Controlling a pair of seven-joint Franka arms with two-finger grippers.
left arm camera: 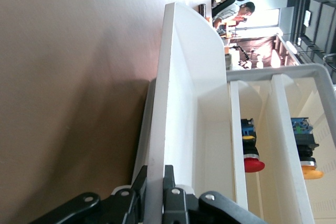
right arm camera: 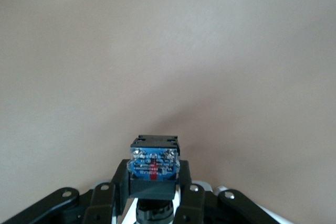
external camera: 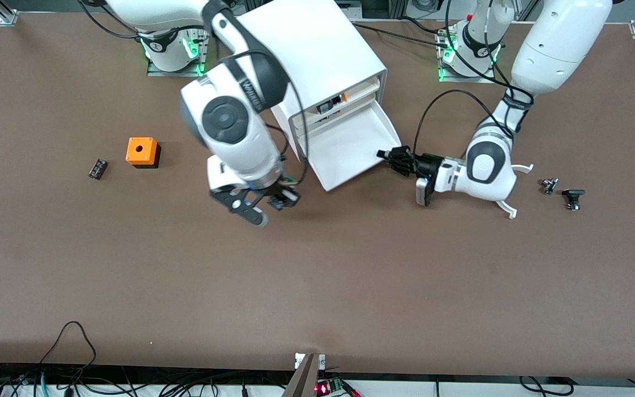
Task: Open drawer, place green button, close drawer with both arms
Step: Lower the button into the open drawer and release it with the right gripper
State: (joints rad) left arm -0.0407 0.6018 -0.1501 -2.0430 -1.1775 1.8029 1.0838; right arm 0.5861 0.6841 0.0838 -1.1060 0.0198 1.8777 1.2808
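Note:
The white cabinet [external camera: 317, 55] stands between the two arm bases. One white tray drawer [external camera: 350, 149] is pulled out toward the front camera. My left gripper [external camera: 388, 156] is shut on the drawer's front wall at the corner toward the left arm's end. In the left wrist view the fingers [left arm camera: 169, 182] pinch that thin white wall [left arm camera: 173, 77]. My right gripper [external camera: 281, 199] hangs over bare table beside the open drawer and is shut on the button [external camera: 286, 198]. In the right wrist view the gripper [right arm camera: 153, 172] holds the button's black body with its blue-labelled end [right arm camera: 153, 159] showing. The green cap is hidden.
An orange cube with a round hole [external camera: 141, 151] and a small black piece [external camera: 97, 169] lie toward the right arm's end. Two small dark parts [external camera: 549, 185] [external camera: 573, 197] lie toward the left arm's end. A red-capped button [left arm camera: 253, 163] and an orange-capped one [left arm camera: 310, 169] lie in other cabinet drawers.

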